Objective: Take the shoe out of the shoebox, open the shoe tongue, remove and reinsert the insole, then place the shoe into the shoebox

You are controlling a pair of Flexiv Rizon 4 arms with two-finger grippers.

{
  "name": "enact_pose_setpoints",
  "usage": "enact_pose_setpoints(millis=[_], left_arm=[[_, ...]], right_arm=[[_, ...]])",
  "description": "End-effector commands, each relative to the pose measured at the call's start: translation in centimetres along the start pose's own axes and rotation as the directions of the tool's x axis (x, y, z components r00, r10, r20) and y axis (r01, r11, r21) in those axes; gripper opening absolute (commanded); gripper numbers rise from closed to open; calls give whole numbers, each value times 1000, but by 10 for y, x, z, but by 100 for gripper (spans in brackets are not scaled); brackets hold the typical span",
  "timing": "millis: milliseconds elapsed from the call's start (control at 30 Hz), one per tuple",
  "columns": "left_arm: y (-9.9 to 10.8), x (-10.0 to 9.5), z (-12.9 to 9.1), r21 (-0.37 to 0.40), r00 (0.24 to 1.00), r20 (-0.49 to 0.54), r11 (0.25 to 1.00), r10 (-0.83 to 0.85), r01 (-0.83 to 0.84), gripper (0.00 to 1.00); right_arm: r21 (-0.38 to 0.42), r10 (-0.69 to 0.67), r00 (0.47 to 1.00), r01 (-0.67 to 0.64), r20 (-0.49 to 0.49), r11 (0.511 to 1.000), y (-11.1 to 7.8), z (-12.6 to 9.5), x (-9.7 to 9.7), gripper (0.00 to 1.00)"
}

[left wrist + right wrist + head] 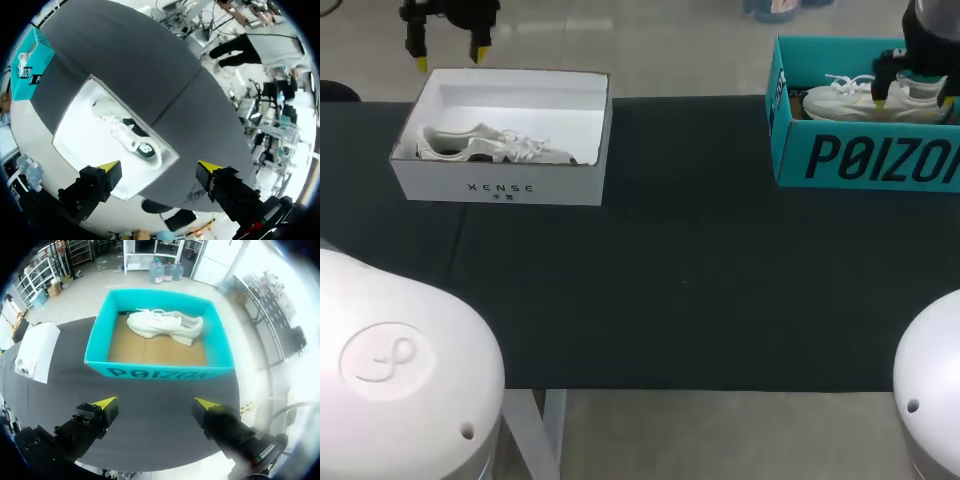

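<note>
A white shoe lies on its side in the open white shoebox at the table's far left. My left gripper hangs open above that box's far edge; in the left wrist view the gripper is high over the shoe and holds nothing. A second white shoe sits in the teal shoebox at the far right. My right gripper stands open above it. In the right wrist view the gripper is above the teal box's near wall, with the shoe ahead of it.
A black cloth covers the table, and a wide bare stretch lies between the two boxes. The white bases of my arms rise at the near corners. The white box shows off to the side in the right wrist view.
</note>
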State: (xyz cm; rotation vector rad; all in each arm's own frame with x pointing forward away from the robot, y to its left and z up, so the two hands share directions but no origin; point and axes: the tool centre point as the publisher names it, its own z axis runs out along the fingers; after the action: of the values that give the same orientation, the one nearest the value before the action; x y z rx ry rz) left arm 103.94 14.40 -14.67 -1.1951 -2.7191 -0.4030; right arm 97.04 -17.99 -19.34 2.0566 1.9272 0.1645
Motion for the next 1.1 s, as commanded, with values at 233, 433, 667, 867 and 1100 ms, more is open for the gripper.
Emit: enact_pose_setpoints(millis=[233,433,667,867,1100], left_arm=[[-8,25,2,172,824,-58,808,-563,564,100],[-16,29,9,176,570,-284,542,-771,821,100],[-17,27,9,177,584,-268,557,-766,812,100],[-17,27,9,177,584,-268,557,-766,812,100],[-17,27,9,177,584,-268,557,-766,812,100]], right_arm=[[296,82,996,-69,-30,953,72,30,-14,100],[325,133,990,-113,-39,939,79,36,-20,100],[325,133,990,-113,-39,939,79,36,-20,100],[383,283,950,-213,-136,899,83,57,-28,100],[211,375,925,-354,-67,911,138,110,-62,100]])
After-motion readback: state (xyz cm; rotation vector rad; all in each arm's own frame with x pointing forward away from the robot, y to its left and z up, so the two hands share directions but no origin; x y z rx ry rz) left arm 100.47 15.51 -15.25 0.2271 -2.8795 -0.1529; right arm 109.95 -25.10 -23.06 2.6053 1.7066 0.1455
